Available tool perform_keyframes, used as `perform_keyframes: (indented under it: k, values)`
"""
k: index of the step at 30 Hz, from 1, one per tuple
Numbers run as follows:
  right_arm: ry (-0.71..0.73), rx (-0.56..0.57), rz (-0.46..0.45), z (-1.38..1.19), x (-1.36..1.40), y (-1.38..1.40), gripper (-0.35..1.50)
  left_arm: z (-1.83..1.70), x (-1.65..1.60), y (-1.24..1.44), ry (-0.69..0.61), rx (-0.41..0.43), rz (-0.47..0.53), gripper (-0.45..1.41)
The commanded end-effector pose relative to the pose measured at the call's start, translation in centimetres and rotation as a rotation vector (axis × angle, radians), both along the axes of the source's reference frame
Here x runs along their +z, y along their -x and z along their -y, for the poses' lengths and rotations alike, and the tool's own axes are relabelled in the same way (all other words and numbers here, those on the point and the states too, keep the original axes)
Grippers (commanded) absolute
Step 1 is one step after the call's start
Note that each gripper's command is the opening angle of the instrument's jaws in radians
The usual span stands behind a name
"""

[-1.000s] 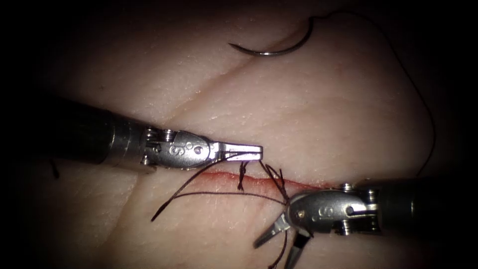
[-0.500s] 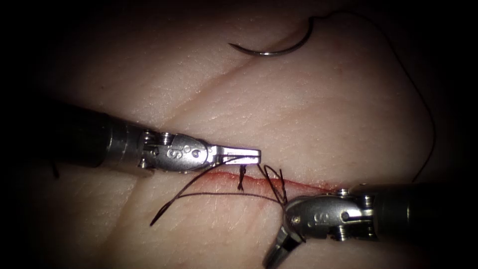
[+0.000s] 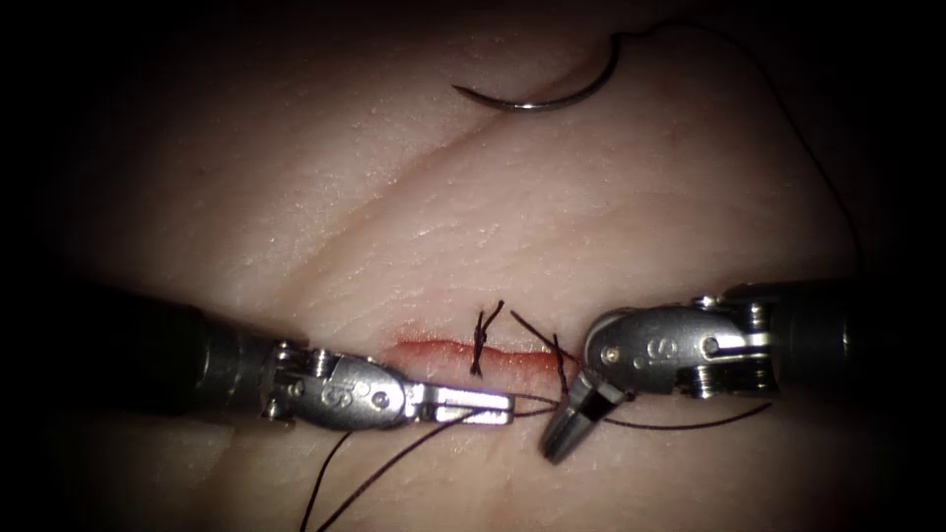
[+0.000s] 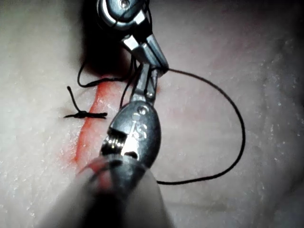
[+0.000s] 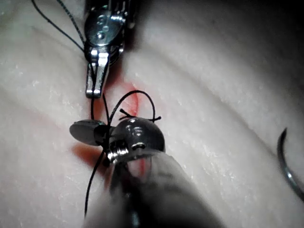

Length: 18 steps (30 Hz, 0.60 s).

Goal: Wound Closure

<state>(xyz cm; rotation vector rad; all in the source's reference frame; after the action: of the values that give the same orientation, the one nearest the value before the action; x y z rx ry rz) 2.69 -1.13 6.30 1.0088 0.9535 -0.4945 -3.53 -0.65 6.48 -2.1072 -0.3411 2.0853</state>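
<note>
Left claw [image 3: 498, 405] and right claw [image 3: 567, 429], each clamped on the thread [image 3: 680, 424], meet just below the cut [image 3: 434, 348] in the tissue [image 3: 611, 197], a tied knot [image 3: 480, 343] just beyond them, the needle [image 3: 540, 94] lying free far beyond.

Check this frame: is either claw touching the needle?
Apart. The endoscope view shows the needle lying free on the tissue, far from the left claw and the right claw, both down by the cut.
</note>
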Motion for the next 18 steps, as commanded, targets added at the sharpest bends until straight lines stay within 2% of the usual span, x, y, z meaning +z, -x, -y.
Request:
perform_keyframes:
  k: [1,6,10,18]
  values:
    - [0.003,0.007,0.002,-0.02,0.06,-0.05,-0.35,0.13,0.01,0.07,0.003,0.006,-0.005,-0.45]
    - [0.004,0.033,0.014,-0.17,0.12,-0.01,-0.35,0.56,-0.21,0.12,0.006,0.035,-0.021,-0.45]
    - [-0.004,0.064,0.025,-0.31,0.15,0.02,-0.35,0.90,-0.38,0.06,0.004,0.054,-0.024,-0.45]
    - [0.005,0.108,0.036,-0.53,0.28,0.03,-0.35,1.27,-0.54,0.07,0.001,0.076,-0.037,-0.45]
